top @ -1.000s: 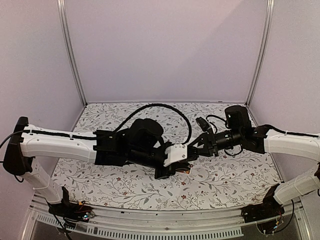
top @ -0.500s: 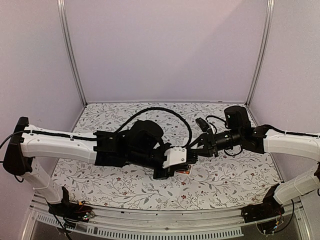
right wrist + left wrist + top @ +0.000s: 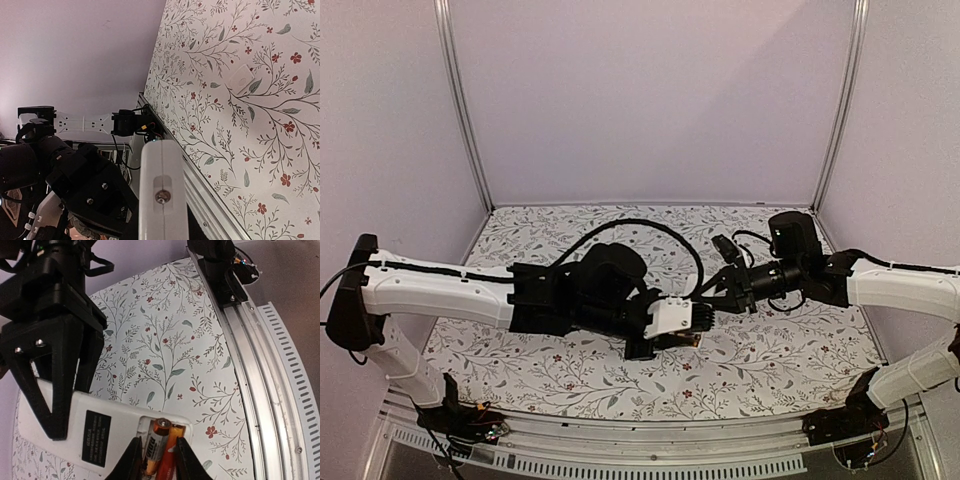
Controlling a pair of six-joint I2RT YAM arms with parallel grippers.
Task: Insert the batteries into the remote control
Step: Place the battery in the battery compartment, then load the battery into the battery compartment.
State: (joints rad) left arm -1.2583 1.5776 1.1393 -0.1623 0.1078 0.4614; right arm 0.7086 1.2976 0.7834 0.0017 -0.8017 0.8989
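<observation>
The white remote control (image 3: pixel 115 415) is held above the table with its plain back up and its recess open. My right gripper (image 3: pixel 710 303) is shut on its far end; one black finger (image 3: pixel 50 390) lies over the back. My left gripper (image 3: pixel 157 442) is letting go of an orange-and-black battery (image 3: pixel 159 432) that is tilted into the recess. A second orange battery (image 3: pixel 176 442) lies in the recess beside it. In the right wrist view the remote (image 3: pixel 162 170) shows end-on. In the top view both grippers meet at the remote (image 3: pixel 675 315) at the table's middle.
The small flat white cover plate (image 3: pixel 241 77) lies on the floral tablecloth (image 3: pixel 165 340). The aluminium rail (image 3: pixel 255 365) runs along the table's near edge, with the left arm's base (image 3: pixel 132 122) on it. Purple walls close the back and sides.
The remote has stayed still in my right gripper. My left gripper, with its battery, has closed in on the remote's recess.
</observation>
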